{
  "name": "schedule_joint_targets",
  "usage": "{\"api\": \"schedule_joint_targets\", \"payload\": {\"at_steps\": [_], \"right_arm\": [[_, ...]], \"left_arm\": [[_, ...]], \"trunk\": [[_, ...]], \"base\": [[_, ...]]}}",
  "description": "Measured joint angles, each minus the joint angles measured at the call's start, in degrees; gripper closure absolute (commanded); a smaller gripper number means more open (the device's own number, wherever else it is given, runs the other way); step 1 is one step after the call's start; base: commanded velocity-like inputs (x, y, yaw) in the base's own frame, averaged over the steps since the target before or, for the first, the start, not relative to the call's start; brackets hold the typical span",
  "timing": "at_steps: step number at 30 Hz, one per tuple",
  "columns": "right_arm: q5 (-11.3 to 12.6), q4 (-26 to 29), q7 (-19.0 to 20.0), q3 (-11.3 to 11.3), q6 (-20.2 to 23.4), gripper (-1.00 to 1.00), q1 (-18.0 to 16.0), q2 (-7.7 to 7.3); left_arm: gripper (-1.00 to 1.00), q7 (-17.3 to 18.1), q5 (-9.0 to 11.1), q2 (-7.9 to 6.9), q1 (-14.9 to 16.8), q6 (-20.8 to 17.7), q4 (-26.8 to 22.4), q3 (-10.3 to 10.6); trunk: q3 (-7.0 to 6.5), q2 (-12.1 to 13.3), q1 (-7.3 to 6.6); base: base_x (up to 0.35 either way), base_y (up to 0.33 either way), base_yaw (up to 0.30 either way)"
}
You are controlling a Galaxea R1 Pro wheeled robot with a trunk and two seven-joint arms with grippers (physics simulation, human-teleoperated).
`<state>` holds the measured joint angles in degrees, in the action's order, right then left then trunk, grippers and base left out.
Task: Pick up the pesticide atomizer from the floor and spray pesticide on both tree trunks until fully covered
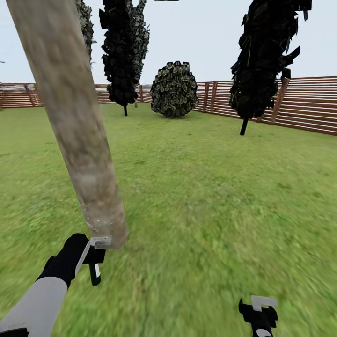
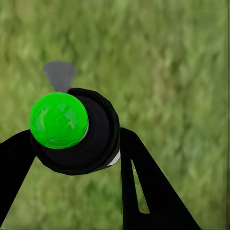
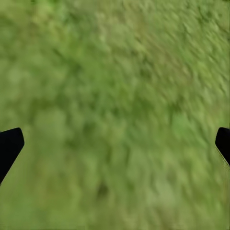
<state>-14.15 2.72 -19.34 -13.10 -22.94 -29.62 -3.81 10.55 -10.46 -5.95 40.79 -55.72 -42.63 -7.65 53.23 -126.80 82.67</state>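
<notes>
A thick pale grey-brown mottled tree trunk [image 1: 75,126] leans across the left of the head view and meets the lawn at lower left. My left gripper [image 1: 96,258] hangs right at the trunk's base, shut on the pesticide atomizer [image 2: 76,129]. The atomizer is a stubby black body with a pale band and a bright green round top, and a grey nozzle piece pokes out beyond it. Its dark lower end [image 1: 95,277] shows under the fingers in the head view. Low at the right, my right gripper [image 1: 260,311] stands open over bare grass, with its fingertips [image 3: 9,146] far apart.
Two narrow black cypress-like trees [image 1: 122,56] [image 1: 264,61] and a round dark bush [image 1: 174,89] stand far back. A brown slat fence [image 1: 304,105] rings the lawn [image 1: 210,196], which stretches wide to the right of the trunk.
</notes>
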Motion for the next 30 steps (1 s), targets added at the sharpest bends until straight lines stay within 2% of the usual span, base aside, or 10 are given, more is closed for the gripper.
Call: {"api": "schedule_joint_targets", "payload": {"at_steps": [6,15,21,23,25,27,30], "right_arm": [[0.0,0.0,0.0,0.0,0.0,-1.00,0.0,0.00],[0.0,0.0,0.0,0.0,0.0,-1.00,0.0,0.03],[0.0,0.0,0.0,0.0,0.0,-1.00,0.0,0.03],[0.0,0.0,0.0,0.0,0.0,-1.00,0.0,0.03],[0.0,0.0,0.0,0.0,0.0,-1.00,0.0,0.02],[-0.1,0.0,0.0,0.0,0.0,-1.00,0.0,-0.03],[-0.1,0.0,0.0,0.0,0.0,-1.00,0.0,-0.12]], "left_arm": [[1.00,0.0,0.0,-0.02,0.0,0.2,0.0,-0.3],[1.00,-0.1,0.0,0.06,0.0,0.3,0.0,-0.4],[1.00,0.3,0.1,-0.39,0.0,0.1,-0.6,-0.9],[1.00,0.4,0.4,0.06,0.3,-0.1,-1.3,-2.3],[1.00,0.4,0.4,0.55,0.7,-0.5,-1.5,-2.4],[1.00,0.4,0.4,1.72,1.0,-0.8,-1.7,-2.4],[1.00,0.4,0.1,2.40,2.6,-1.1,-1.7,-2.3]], "trunk": [[0.00,0.0,0.00],[0.00,0.0,0.00],[0.00,0.0,0.00],[0.00,0.0,0.00],[0.00,0.0,0.00],[0.00,0.0,0.00],[0.00,0.0,0.00]], "base": [[0.196,-0.227,0.039],[0.012,-0.298,0.262],[0.000,-0.058,0.276],[0.000,-0.003,0.194],[0.000,-0.001,0.082],[0.000,0.000,0.027],[0.000,0.000,0.007]]}}
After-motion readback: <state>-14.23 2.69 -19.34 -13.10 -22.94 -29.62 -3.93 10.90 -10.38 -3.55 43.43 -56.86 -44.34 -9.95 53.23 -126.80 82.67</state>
